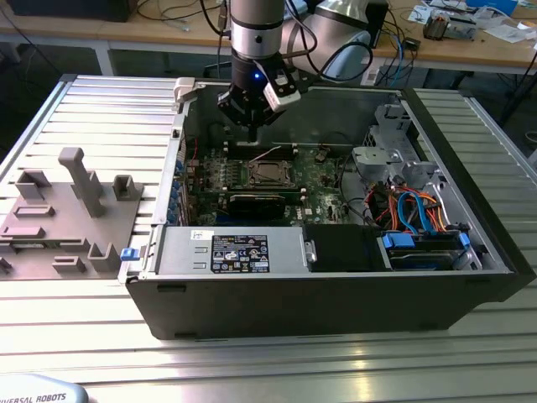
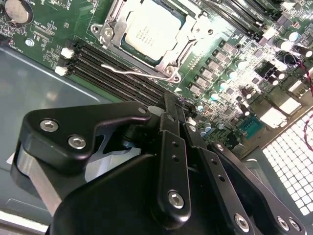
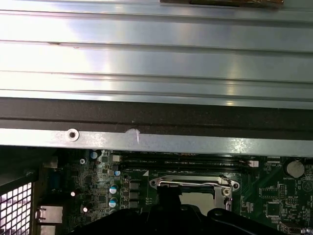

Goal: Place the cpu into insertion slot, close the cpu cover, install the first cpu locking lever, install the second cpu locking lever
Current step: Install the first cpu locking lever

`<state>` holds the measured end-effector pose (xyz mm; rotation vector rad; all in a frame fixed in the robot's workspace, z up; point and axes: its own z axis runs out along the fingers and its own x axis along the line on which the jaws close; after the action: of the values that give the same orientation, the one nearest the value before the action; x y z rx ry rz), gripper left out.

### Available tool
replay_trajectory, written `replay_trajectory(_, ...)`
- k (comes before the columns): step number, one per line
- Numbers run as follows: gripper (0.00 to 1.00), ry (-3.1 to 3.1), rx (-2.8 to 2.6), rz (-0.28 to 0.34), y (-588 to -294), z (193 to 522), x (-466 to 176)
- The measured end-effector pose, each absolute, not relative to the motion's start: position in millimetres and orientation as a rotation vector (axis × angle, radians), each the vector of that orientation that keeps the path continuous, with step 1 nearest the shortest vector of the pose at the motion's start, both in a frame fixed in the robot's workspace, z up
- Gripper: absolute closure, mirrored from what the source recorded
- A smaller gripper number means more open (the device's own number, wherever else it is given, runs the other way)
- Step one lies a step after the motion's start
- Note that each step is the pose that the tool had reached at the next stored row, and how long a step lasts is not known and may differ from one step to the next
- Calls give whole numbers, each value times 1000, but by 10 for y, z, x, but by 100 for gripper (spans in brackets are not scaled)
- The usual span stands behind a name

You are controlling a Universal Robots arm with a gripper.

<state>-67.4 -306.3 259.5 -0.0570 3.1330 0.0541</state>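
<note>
The cpu [image 2: 152, 28], a square chip with a silver-grey top, lies in the insertion slot [image 1: 270, 173] on the green motherboard inside the open computer case. The silvery cpu cover [image 2: 191, 35] frames the chip and looks lowered over it. A thin wire locking lever [image 2: 137, 69] slants up away from the socket's edge over the memory slots; it is not hooked. My gripper [image 1: 252, 133] hangs above the board just behind the socket, apart from it. In the second wrist view its black fingers [image 2: 168, 122] meet at the tips, shut on nothing. The first wrist view shows the socket [image 3: 195, 188] too.
Long black memory slots [image 2: 110, 66] lie next to the socket, with a coin battery [image 2: 16, 10] beyond. The case's metal wall [image 3: 146, 143] rises close behind the gripper. A grey fixture block [image 1: 67, 210] sits at the exterior view's left; drive bays with blue cables [image 1: 419, 220] at its right.
</note>
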Motion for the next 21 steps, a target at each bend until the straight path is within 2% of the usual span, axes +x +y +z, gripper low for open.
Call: replay_trajectory(21,89,3133,-57,54,-3063,2494,-599)
